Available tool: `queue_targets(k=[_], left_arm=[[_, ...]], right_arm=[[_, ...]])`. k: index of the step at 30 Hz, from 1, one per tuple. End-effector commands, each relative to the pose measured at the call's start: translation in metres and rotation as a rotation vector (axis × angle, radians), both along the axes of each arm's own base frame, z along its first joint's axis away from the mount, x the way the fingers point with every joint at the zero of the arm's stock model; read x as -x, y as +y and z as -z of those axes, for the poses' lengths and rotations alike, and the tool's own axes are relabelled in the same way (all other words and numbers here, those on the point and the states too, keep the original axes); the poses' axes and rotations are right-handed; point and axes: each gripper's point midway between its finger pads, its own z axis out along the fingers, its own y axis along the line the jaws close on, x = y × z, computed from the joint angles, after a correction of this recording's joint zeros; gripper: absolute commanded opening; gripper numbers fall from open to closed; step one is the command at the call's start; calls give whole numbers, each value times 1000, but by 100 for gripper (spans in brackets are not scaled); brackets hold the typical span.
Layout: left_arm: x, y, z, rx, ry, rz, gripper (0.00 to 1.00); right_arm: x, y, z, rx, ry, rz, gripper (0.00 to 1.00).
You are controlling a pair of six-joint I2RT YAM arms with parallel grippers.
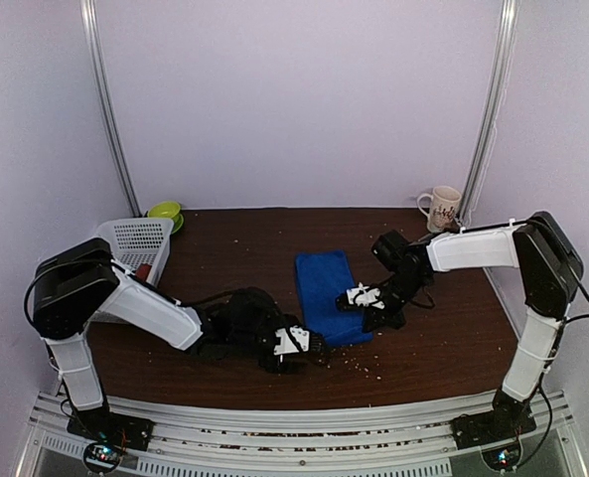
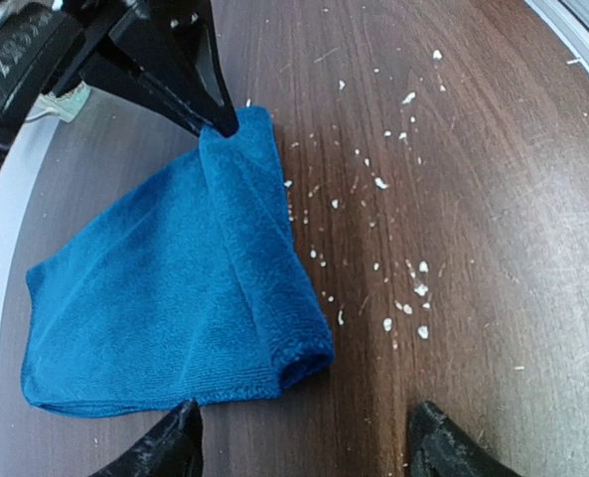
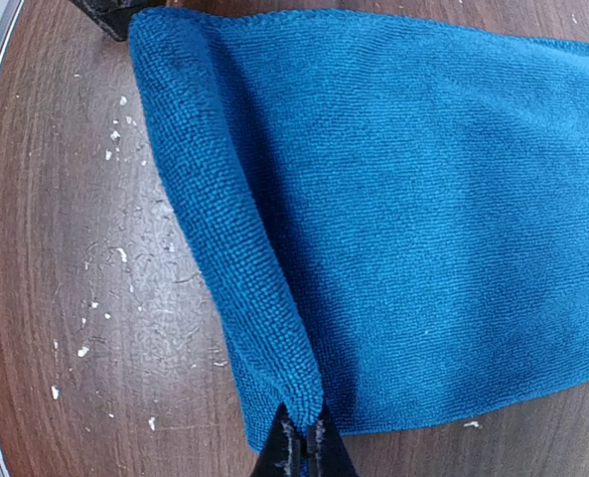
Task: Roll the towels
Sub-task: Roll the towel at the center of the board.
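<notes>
Left fingers (image 2: 165,447) are standing wide apart, gripping nothing, just off the roll's near end; right fingers (image 3: 279,459) are pinching shut on the rolled edge of the blue towel (image 1: 324,288); with one end loose, the roll is risking springing open or skewing; the towel is lying mid-surface (image 1: 234,248), barely one turn rolled.

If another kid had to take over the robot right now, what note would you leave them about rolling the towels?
Left gripper: open, just short of one end of the rolled edge, touching nothing.
Right gripper: shut on the other end of that edge.
Blue towel: in the middle of the table, mostly flat.
Done: one edge turned over into a first roll.
Left: roll up the rest. No other towel shows in these views.
</notes>
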Motion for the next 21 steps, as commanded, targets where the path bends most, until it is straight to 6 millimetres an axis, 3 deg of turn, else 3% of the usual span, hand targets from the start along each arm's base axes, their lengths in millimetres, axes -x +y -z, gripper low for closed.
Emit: queue_targets(k=[1,14,21], left_arm=[[1,-9,-3,44,-59,5,73],[-4,-25,12,53,-6,-67,70],[-9,-29,13,63,34,-118,51]], right_arm=[[-7,-2,-1,-2,29,38,0],[-13,-3,1,4,26,64,0],[-14,-4,1,7,20,67,0]])
